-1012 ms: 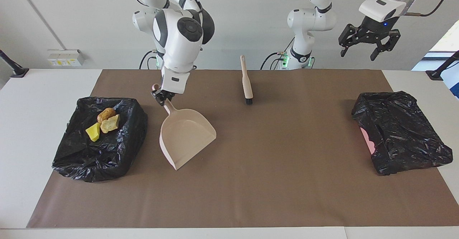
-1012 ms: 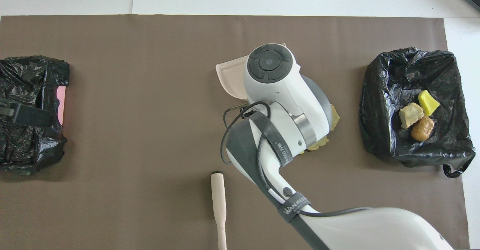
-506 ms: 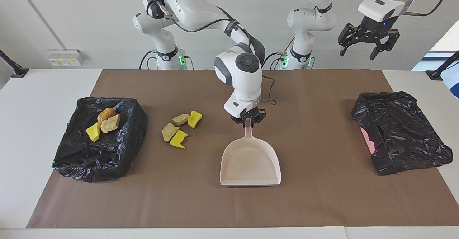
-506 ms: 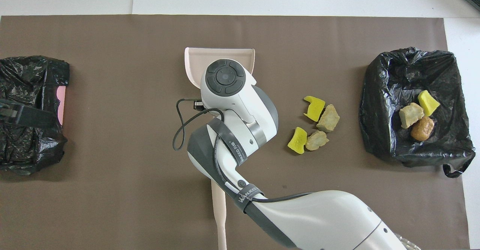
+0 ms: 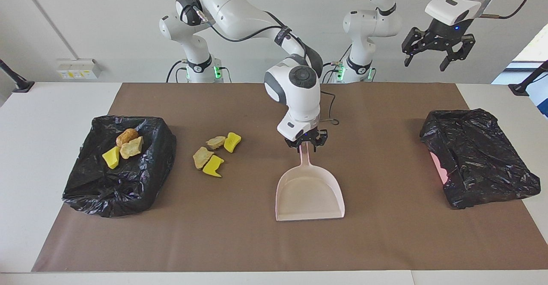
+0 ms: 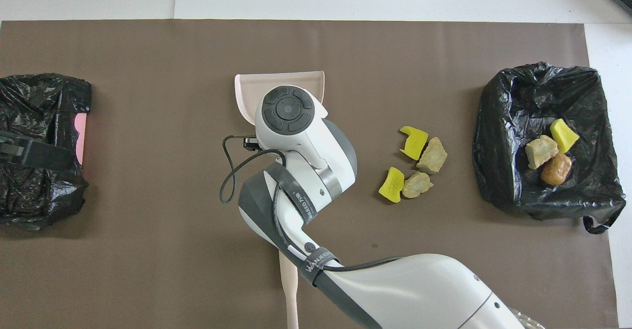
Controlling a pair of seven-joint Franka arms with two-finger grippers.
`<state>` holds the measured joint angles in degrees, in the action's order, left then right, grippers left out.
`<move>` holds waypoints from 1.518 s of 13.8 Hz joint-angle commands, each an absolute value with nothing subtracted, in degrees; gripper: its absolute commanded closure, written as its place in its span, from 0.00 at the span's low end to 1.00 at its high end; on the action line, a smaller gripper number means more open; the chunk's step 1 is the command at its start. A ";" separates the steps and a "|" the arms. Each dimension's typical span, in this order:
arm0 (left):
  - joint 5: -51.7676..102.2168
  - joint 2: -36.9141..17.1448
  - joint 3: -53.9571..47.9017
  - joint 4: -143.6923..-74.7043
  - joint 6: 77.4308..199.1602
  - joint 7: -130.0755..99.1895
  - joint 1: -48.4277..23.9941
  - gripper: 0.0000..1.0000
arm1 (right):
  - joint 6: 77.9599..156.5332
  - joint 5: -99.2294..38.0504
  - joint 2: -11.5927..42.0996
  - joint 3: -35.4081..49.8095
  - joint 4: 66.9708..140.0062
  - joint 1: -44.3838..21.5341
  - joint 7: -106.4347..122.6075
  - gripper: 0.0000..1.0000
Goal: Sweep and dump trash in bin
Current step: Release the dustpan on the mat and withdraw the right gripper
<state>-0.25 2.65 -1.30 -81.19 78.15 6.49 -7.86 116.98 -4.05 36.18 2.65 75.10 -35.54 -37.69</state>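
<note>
A second ago the dustpan (image 5: 309, 193) lay tilted just beside the black-lined bin (image 5: 85, 182) at the right arm's end of the table (image 5: 43, 105). Now it rests flat on the brown mat (image 5: 385, 242) near the middle, and over the last half second it has slid only a little toward the left arm's end. With the pan moved away, four lumps of trash (image 5: 214, 154) show on the mat between it and that bin: two yellow, two tan. Three more (image 5: 124, 146) lie inside the bin. So the job looks partly done, with four pieces yet to be gathered.

The pan's long axis runs straight away from the robots. Its handle points toward them and its open mouth away, so the mouth does not face the loose lumps and would probably have to be turned.

The right gripper (image 5: 306, 143) sits at the handle's end, its jaws around it. Whether they pinch it or have let go, I cannot tell. The left gripper (image 5: 436, 47) waits high over the left arm's end, above the second black bin (image 5: 479, 156), jaws spread and empty. The brush (image 6: 289, 284) lies on the mat nearer the robots than the pan.
</note>
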 commanded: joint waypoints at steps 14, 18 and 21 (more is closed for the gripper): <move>-0.09 3.60 -2.64 -82.70 82.17 6.59 -12.21 0.00 | 125.83 -11.95 -1.05 3.34 126.88 -51.30 -40.85 0.00; 0.09 1.33 -2.64 -85.68 89.79 -2.96 -17.21 0.00 | 129.37 -13.00 -1.67 3.34 132.79 -55.36 -44.73 0.00; 0.09 -3.41 -2.64 -88.85 97.96 -13.06 -22.74 0.00 | 129.46 -15.29 -3.25 3.34 135.26 -57.47 -44.91 0.00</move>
